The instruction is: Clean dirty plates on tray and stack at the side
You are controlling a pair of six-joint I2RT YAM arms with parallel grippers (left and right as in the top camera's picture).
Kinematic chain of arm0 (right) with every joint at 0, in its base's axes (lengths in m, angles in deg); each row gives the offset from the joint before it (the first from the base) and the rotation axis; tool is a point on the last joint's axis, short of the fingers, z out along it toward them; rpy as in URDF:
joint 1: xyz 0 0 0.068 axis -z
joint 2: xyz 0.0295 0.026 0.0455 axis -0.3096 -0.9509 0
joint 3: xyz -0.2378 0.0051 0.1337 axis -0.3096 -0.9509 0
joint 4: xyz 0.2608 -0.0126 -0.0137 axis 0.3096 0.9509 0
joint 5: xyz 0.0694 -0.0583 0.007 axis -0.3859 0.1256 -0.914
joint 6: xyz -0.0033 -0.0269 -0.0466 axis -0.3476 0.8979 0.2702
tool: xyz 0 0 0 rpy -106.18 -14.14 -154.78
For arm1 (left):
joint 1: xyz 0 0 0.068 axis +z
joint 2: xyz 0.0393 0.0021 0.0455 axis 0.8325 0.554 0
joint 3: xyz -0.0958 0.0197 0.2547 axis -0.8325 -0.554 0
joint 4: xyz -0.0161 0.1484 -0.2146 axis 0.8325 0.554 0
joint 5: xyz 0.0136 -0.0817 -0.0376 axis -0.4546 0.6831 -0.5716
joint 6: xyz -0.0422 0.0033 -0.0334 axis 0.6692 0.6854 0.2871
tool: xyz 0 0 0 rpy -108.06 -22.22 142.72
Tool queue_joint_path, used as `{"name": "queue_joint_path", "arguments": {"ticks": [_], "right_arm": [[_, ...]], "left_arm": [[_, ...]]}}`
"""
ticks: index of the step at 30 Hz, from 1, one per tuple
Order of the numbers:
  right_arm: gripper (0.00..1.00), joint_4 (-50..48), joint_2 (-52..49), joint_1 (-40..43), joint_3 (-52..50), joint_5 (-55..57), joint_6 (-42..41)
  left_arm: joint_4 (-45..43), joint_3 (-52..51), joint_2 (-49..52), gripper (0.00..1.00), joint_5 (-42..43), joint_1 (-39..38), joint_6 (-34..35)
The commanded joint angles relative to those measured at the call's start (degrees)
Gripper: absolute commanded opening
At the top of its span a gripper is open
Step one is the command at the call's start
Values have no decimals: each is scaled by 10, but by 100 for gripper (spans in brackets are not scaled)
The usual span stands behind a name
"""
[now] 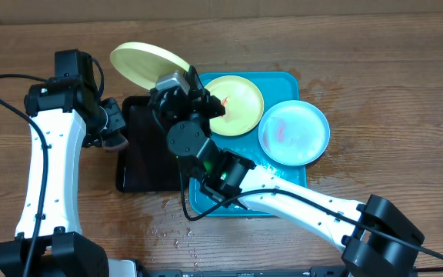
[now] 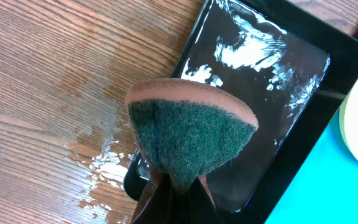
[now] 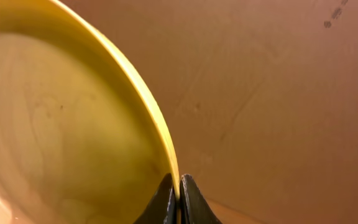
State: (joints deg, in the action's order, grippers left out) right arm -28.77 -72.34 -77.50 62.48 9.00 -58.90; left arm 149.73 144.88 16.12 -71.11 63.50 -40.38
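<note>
No legible txt, labels, brands, nos. or signs — in any view

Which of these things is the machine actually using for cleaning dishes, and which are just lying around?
In the job: raised yellow-green plate in the right claw; smeared yellow-green plate and pale blue plate on the teal tray; sponge in the left claw.
Lying about, seemingly: wet black tray; water splashes on the table.

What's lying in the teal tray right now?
Two plates: a yellow-green plate with a red smear and a pale blue plate. The right arm hides part of the teal tray, so that area is unseen.
</note>
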Motion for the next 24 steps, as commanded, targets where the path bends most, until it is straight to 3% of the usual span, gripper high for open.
{"name": "queue_joint_path", "arguments": {"ticks": [1, 11, 15, 24], "right_arm": [[4, -10, 3, -9, 15, 8, 15], [4, -61, 3, -9, 15, 54, 7], [4, -57, 3, -9, 14, 100, -97], [4, 99, 3, -9, 14, 106, -287]], "left_arm": [[-4, 7, -10, 4, -5, 0, 9], [-7, 7, -10, 4, -3, 0, 14], [-14, 7, -10, 4, -3, 0, 19], [-28, 7, -10, 4, 3, 0, 28]]}}
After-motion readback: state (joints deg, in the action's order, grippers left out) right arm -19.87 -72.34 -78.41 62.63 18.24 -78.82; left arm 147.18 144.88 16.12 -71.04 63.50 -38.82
